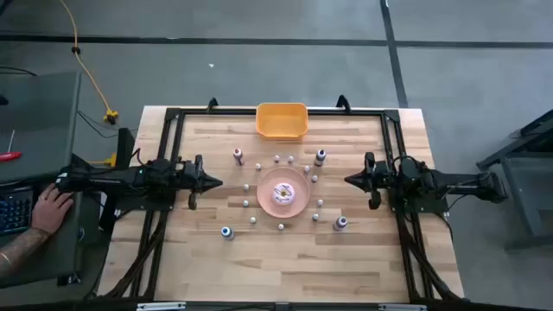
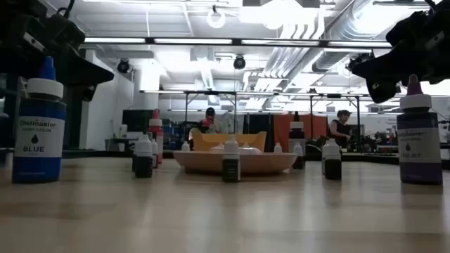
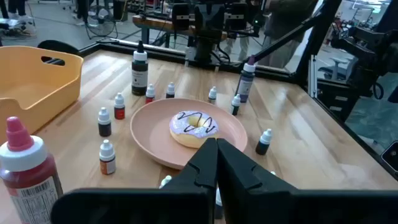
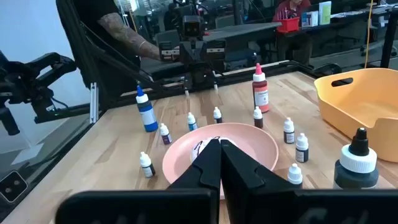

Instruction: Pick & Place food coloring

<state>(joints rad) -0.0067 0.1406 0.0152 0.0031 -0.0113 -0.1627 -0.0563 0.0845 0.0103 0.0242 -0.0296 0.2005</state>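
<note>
The food coloring is several tiny bottles standing upright in a ring around the pink plate (image 1: 298, 204). Larger ones stand at the ring's corners: red-capped (image 1: 238, 156), black-capped (image 1: 320, 156), blue-capped (image 1: 226, 231) and purple-capped (image 1: 341, 223). My left gripper (image 1: 213, 182) hovers left of the ring, shut and empty, pointing toward the plate (image 3: 149, 127). My right gripper (image 1: 350, 180) hovers right of the ring, also shut and empty, and faces the plate (image 4: 264, 143). In the low view the blue bottle (image 2: 39, 126) and purple bottle (image 2: 418, 137) stand nearest.
A white-and-pink doughnut (image 1: 282, 193) lies on the plate. The orange bin (image 1: 282, 121) sits at the table's far edge, in the middle. A person's hand (image 1: 52, 207) rests beside a keyboard off the table's left side. Bare wood lies along the near edge.
</note>
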